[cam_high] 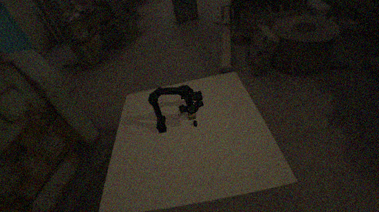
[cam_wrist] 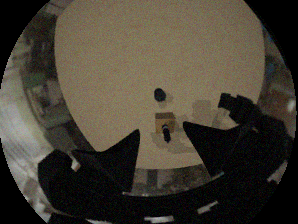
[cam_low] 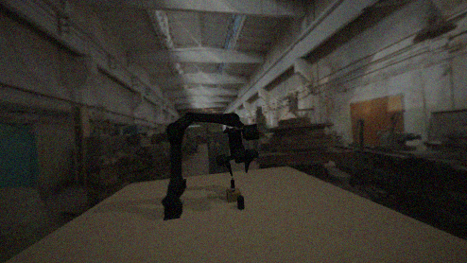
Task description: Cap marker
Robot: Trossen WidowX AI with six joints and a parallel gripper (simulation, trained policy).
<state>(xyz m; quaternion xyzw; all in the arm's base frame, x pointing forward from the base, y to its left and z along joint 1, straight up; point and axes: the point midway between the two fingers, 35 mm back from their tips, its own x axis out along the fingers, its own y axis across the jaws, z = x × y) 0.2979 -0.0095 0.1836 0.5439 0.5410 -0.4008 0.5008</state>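
The holder block (cam_low: 231, 195) (cam_wrist: 162, 116) is a small tan block on the table. The dark marker (cam_low: 233, 184) (cam_wrist: 167, 134) stands upright in it. The dark cap (cam_high: 195, 123) (cam_low: 240, 202) (cam_wrist: 159, 94) stands loose on the table close beside the block, nearer the top and exterior views. My gripper (cam_low: 239, 173) (cam_wrist: 161, 128) is open, with nothing between its fingers. It points down above the block and marker. In the exterior view one fingertip appears just over the marker's top; the exact gap is unclear. In the top view the marker is too small and dark to make out.
The pale table top (cam_high: 193, 167) (cam_low: 284, 232) (cam_wrist: 150, 50) carries the arm's base (cam_high: 161, 127) (cam_low: 172, 208), left of the block in the top and exterior views. The arm arches over from it. The light is dim and the pictures are grainy.
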